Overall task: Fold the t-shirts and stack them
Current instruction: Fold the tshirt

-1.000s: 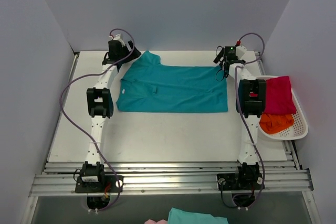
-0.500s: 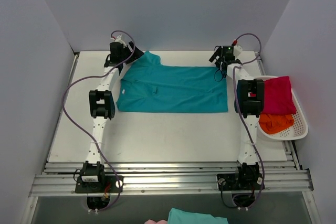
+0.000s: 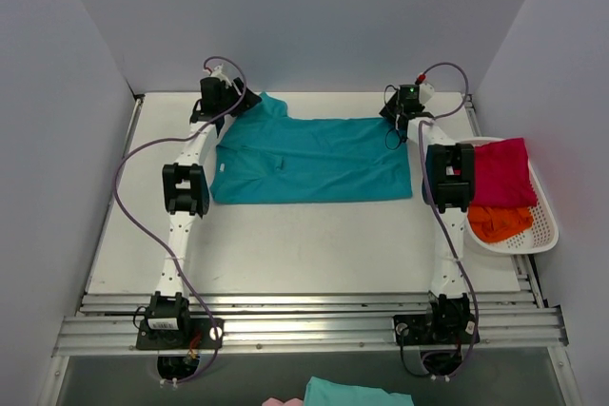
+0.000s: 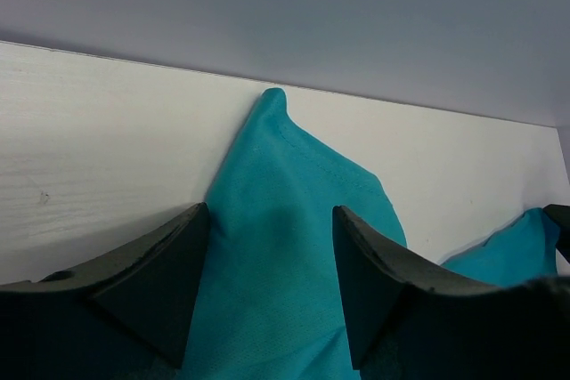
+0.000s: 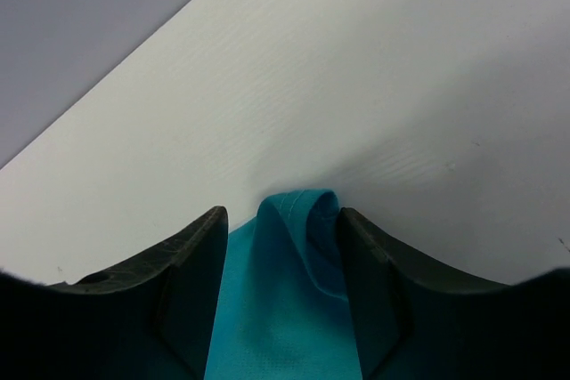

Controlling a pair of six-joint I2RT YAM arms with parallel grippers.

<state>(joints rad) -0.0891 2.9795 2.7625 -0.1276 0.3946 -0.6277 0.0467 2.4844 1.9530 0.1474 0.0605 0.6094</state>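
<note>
Teal t-shirt [image 3: 314,161] lies flat on far half of table [image 3: 285,244]. Left tool [image 4: 267,220] part-open, straddling its far-left corner. Right tool [image 5: 280,215] part-open astride far-right corner. Crimson t-shirt [image 3: 504,170] and orange t-shirt [image 3: 500,222] sit in basket [image 3: 542,225], right.

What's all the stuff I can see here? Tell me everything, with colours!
teal shirt: 1, teal, spread on the table's far half
pink shirt: 1, pink, in the basket, far end
orange shirt: 1, orange, in the basket, near end
basket: 1, white, table's right edge
table: 1, white
teal cloth: 1, teal, bottom edge of the top view
cables: 2, purple, along the arms
arms: 2, white and black, either side of the teal shirt
left gripper: 1, black, jaws apart, shirt's far left corner
right gripper: 1, black, jaws apart, shirt's far right corner
</note>
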